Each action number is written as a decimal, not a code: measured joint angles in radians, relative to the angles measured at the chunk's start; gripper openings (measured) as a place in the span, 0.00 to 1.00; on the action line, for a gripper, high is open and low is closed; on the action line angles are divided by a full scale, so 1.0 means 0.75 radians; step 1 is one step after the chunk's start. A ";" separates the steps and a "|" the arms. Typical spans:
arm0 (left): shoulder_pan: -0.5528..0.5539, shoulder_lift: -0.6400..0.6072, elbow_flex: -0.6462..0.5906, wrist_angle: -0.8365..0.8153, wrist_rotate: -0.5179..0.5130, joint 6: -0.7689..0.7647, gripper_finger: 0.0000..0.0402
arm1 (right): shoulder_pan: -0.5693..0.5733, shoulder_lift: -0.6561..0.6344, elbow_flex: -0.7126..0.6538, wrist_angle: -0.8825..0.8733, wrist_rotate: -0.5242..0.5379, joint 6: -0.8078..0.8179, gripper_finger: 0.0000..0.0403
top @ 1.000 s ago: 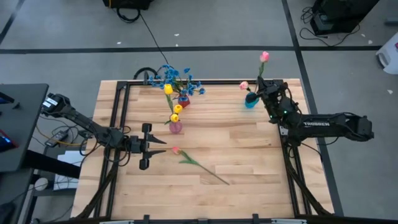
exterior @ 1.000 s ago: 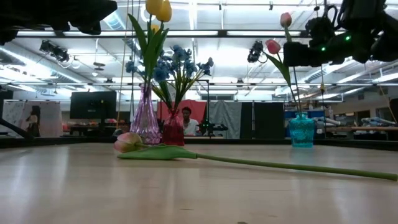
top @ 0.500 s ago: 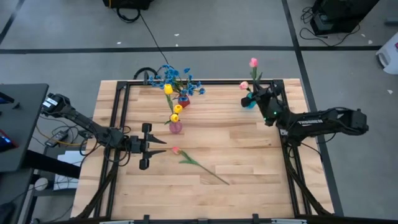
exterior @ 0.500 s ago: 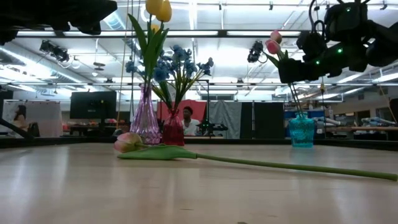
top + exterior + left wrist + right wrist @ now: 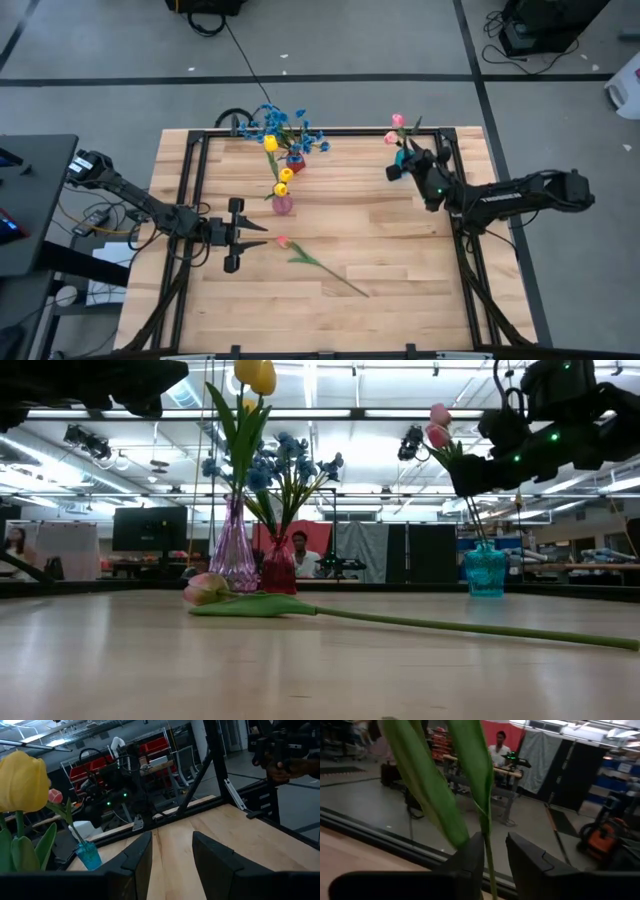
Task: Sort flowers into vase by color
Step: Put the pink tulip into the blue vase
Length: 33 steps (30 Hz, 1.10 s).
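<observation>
From above, I see my right gripper [image 5: 408,166] by the blue vase [image 5: 401,157] near the bench's [image 5: 400,260] far right corner, letting go of a pink tulip's stem [image 5: 404,140]. My left gripper [image 5: 262,236], fingers spread, waits near the left edge. A loose pink tulip [image 5: 315,264] lies mid-bench.

At bench level, two pink buds [image 5: 437,424] lean over the blue vase [image 5: 485,571].

My right wrist camera shows the green stem [image 5: 487,845] loose between the parted fingers [image 5: 470,857].
</observation>
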 joint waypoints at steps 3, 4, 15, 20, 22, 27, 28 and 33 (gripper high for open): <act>0.000 0.000 0.000 0.000 0.000 -0.006 0.37 | 0.056 -0.020 0.027 -0.076 0.088 0.000 0.28; 0.000 0.000 0.000 0.000 0.000 -0.006 0.37 | 0.069 -0.028 0.033 -0.101 0.107 0.000 0.29; 0.000 -0.001 0.000 -0.005 0.000 -0.040 0.37 | 0.072 -0.080 0.046 -0.420 0.102 0.303 0.40; 0.000 -0.001 0.000 -0.015 0.000 -0.044 0.37 | 0.080 -0.111 0.046 -0.475 0.038 0.400 0.40; 0.000 -0.001 0.000 -0.016 0.000 -0.045 0.37 | 0.079 -0.120 0.046 -0.544 0.032 0.456 0.40; 0.000 -0.001 0.000 -0.022 0.000 -0.068 0.37 | 0.076 -0.125 0.046 -0.734 -0.037 0.655 0.40; 0.000 -0.001 0.000 -0.023 0.000 -0.075 0.37 | 0.076 -0.125 0.046 -0.761 -0.063 0.683 0.40; 0.000 -0.001 0.000 -0.050 0.000 -0.113 0.37 | 0.076 -0.125 0.046 -0.878 -0.140 0.771 0.40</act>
